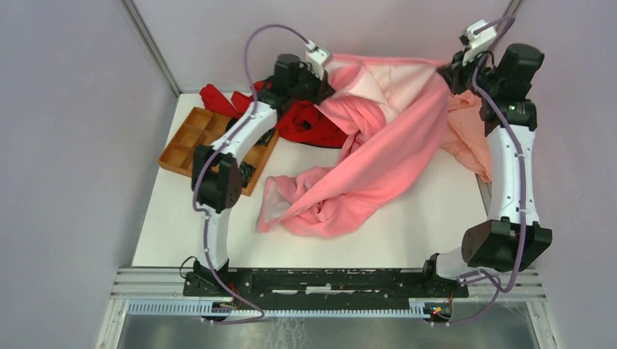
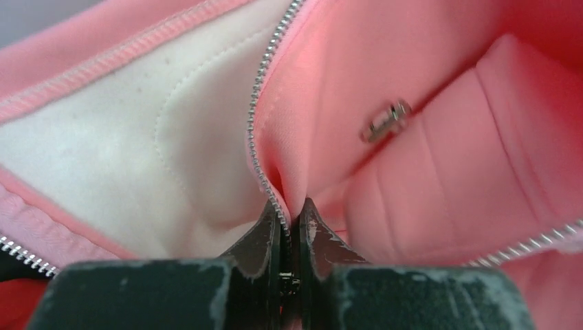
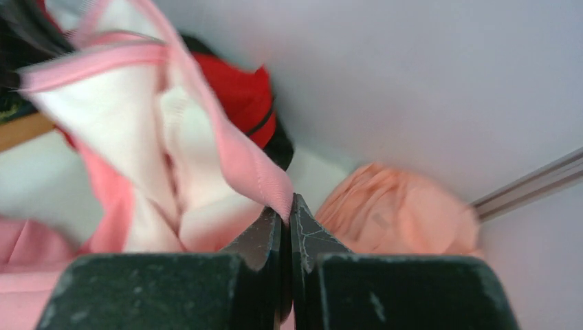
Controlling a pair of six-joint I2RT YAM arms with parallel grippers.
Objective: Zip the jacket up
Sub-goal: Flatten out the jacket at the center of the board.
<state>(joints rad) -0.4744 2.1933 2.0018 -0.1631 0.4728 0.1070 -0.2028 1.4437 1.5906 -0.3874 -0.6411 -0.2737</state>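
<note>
Top external view: holding the pink fleece jacket (image 1: 378, 145) hoisted over the far side of the table (image 1: 415, 233), zip undone, with the left hand (image 2: 289, 213) pinched shut on its zipper teeth (image 2: 258, 103) and the right hand (image 3: 287, 216) clamped on a bound edge; next, probably fetching the metal pull (image 2: 386, 120).

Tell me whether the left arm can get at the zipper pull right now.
Probably not yet: the pull lies uncovered nearby, but the left pincer is shut on the jacket edge.
</note>
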